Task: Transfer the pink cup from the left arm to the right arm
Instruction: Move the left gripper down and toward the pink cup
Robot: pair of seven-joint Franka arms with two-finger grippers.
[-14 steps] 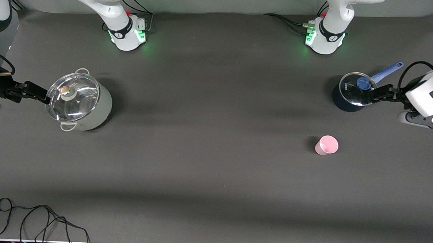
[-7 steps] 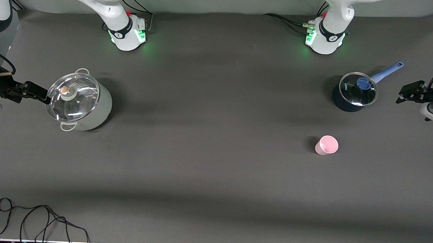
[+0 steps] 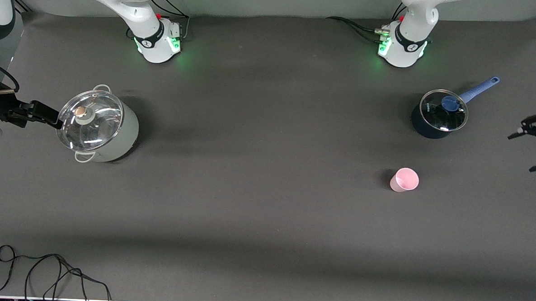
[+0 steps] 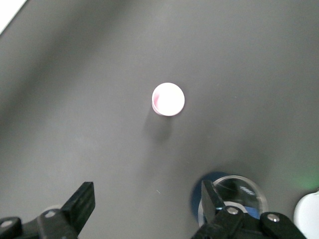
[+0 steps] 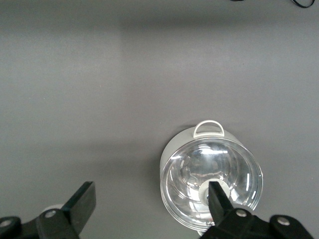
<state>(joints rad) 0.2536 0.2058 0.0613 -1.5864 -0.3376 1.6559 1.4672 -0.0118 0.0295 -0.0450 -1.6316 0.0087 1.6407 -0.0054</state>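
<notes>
The pink cup [image 3: 404, 179] stands upright on the dark table, open end up, nearer to the front camera than the saucepan. It also shows in the left wrist view [image 4: 168, 99]. My left gripper [image 3: 522, 152] is open and empty over the table's edge at the left arm's end, well apart from the cup. In its own wrist view the left gripper [image 4: 147, 194] has its jaws wide apart. My right gripper [image 3: 52, 119] waits beside the big pot at the right arm's end. In its own view the right gripper [image 5: 152, 191] is open and empty.
A grey-white pot with a glass lid [image 3: 98, 127] stands toward the right arm's end. A dark saucepan with a blue handle and glass lid [image 3: 438, 115] stands toward the left arm's end. A black cable [image 3: 45, 272] lies at the front edge.
My left gripper has moved away from the saucepan's lid toward the left arm's end of the table, and its fingers now show spread wide. The cup and my right arm have not moved.
</notes>
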